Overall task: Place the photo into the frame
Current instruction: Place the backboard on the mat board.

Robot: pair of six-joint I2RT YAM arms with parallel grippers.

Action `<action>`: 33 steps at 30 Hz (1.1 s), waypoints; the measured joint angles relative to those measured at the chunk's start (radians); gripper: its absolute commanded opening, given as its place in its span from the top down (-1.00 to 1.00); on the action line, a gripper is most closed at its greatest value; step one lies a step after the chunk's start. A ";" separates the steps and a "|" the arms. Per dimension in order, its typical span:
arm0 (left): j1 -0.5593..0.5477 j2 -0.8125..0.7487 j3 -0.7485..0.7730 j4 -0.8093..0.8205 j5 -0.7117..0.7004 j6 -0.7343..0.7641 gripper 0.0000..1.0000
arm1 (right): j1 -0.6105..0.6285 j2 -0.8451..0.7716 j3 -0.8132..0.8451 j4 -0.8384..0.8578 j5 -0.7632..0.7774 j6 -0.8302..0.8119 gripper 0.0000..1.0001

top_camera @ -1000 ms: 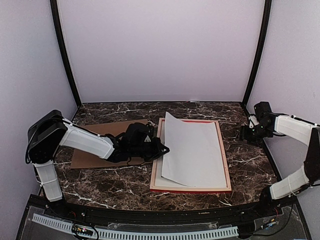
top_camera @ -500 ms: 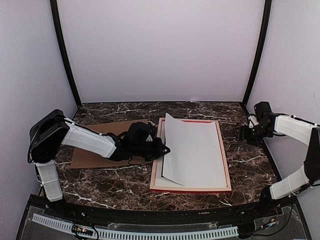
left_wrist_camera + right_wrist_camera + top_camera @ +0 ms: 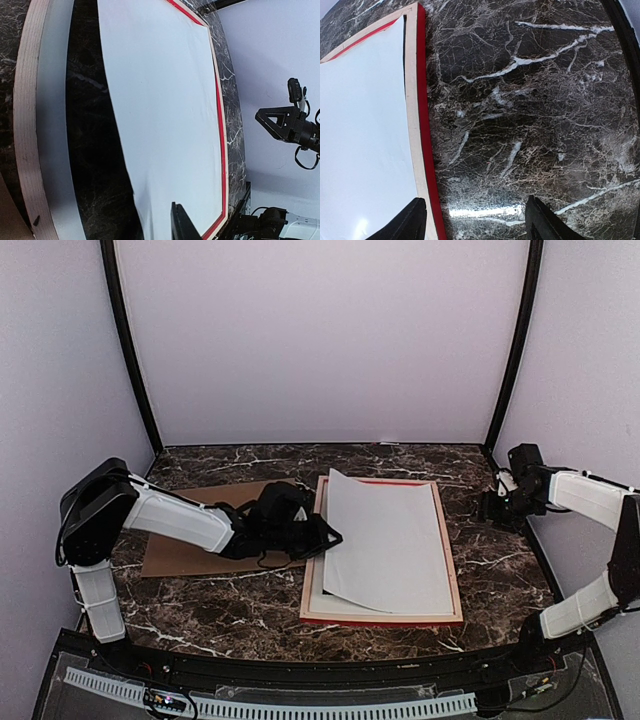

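Jaws on the right gripper (image 3: 477, 222) gape over bare marble (image 3: 530, 125). Whether the left gripper (image 3: 328, 537), at the photo's (image 3: 385, 540) left edge, pinches it, I cannot tell. White back up, the photo lies in the frame (image 3: 457, 580) with its left edge raised; I'd nudge it down, gently, inside the rails.

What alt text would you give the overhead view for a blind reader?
A photo, white back up, lies in a red-edged frame, left edge raised, on a dark marble table. The left gripper sits at its left edge, its arm over brown cardboard; the right gripper hangs open at far right.
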 measured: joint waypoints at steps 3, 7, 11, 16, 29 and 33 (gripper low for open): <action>0.000 0.001 0.003 -0.014 -0.003 0.013 0.47 | 0.000 0.000 0.000 0.000 -0.002 0.000 -0.38; 0.002 0.010 0.018 -0.039 -0.007 0.031 0.34 | 0.000 0.000 0.000 0.000 -0.005 0.000 -0.38; 0.002 0.023 0.039 -0.067 -0.011 0.051 0.25 | 0.000 0.001 0.000 0.000 -0.011 -0.002 -0.38; 0.008 0.040 0.051 -0.092 -0.019 0.076 0.06 | 0.000 0.002 0.000 0.000 -0.017 -0.004 -0.38; 0.039 0.053 0.100 -0.194 -0.048 0.150 -0.15 | 0.002 0.007 -0.001 0.003 -0.020 -0.005 -0.39; 0.053 0.053 0.100 -0.216 -0.053 0.166 -0.18 | 0.019 0.017 -0.001 0.011 -0.019 -0.004 -0.39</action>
